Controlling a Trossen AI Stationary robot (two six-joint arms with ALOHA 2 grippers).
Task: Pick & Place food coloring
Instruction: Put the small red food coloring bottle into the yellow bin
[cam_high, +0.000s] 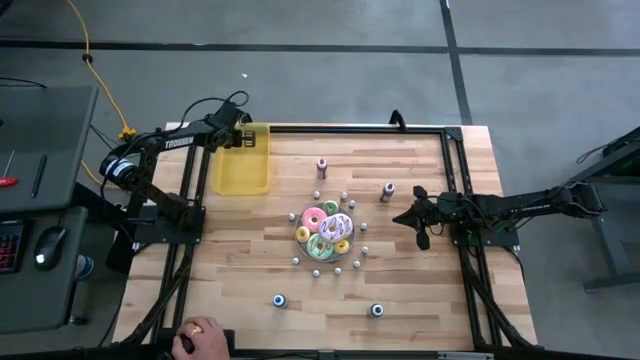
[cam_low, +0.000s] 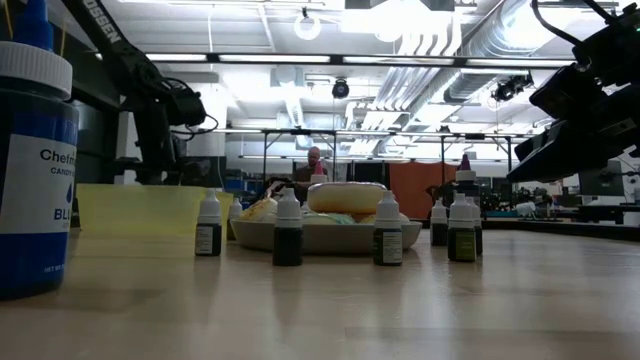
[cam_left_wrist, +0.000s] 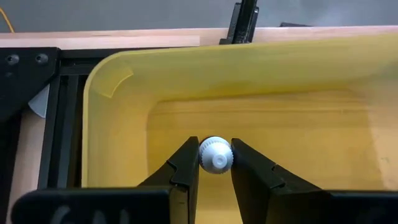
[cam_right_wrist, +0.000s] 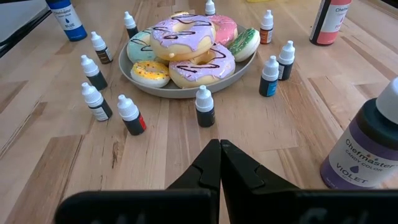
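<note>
The food coloring is a set of tiny white-capped bottles. Several stand on the table around the plate of doughnuts (cam_right_wrist: 186, 84), for instance one small bottle (cam_right_wrist: 204, 106) at its rim. My left gripper (cam_left_wrist: 215, 163) is at the table's far left, over the inside of a yellow bin (cam_left_wrist: 280, 99), shut on one small bottle (cam_left_wrist: 215, 154). In the high view the left gripper (cam_high: 243, 132) is above the bin's far end (cam_high: 243, 165). My right gripper (cam_right_wrist: 219, 152) is shut on nothing, at the table's right, pointing toward the plate (cam_high: 325, 232). My left gripper pinches the small bottle at its ribbed white cap (cam_left_wrist: 215, 155) between its two fingertips (cam_left_wrist: 188, 163). It comes from above, slanting down into the bin. The cap's top faces the wrist, and it hides the bottle's body. Whether the bottle touches the bin's floor, I cannot tell.
Larger bottles stand apart: a pink one (cam_high: 322, 167) and a violet one (cam_high: 388, 190) behind the plate, two blue ones (cam_high: 279, 300) (cam_high: 377, 310) near the front. A black frame (cam_high: 455, 150) edges the table. A person's hand (cam_high: 200, 332) rests at the near left edge.
</note>
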